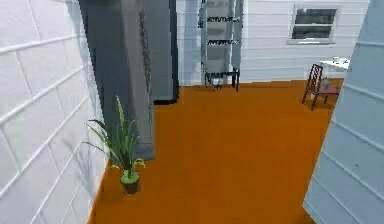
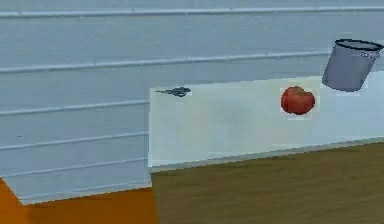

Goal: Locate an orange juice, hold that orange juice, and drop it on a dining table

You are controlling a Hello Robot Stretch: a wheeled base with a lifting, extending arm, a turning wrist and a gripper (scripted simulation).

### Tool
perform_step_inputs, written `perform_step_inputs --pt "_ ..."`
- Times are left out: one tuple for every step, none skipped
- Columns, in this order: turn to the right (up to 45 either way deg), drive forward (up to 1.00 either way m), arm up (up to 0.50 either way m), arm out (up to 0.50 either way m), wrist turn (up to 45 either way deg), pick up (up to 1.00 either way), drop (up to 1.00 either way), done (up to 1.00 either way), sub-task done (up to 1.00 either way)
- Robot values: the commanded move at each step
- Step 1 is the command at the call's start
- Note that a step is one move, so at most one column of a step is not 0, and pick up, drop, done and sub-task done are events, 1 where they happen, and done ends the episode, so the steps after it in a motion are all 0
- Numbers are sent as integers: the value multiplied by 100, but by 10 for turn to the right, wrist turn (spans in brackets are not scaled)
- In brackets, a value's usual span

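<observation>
Searching for the orange juice is the step in hand, by my judgement: nothing here has a juice carton's or bottle's shape, so where it stands cannot yet be told. How the gripper stands, I cannot tell either.

Nearest in the arm side view is a wooden front (image 2: 270, 195) under a white counter top (image 2: 230, 125). On that top sit a red round thing (image 2: 297, 99), tomato-like, and farther back a grey bucket-shaped pot (image 2: 352, 64), well apart from a small dark flat thing (image 2: 176, 92) near the far edge. Behind runs a planked wall (image 2: 100, 60).

In the forward view a potted plant (image 1: 125, 150) stands close by on the orange floor (image 1: 230, 150), beside a tall grey cabinet (image 1: 125, 60). Far off against the back wall stands a shelf rack (image 1: 222, 45), with a window (image 1: 315, 22) to its right, and below the window a dark-framed chair or small table (image 1: 322, 85).

The next move probably calls for driving on across the open floor and turning to scan the far room, the rack's shelves first, while noting whether that dark frame belongs to a dining table.
</observation>
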Motion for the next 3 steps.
perform_step_inputs --pt "180 0 0 0 0 0 0 0 0" --pt "0 100 0 0 0 0 0 0 0" --pt "60 0 0 0 0 0 0 0 0"
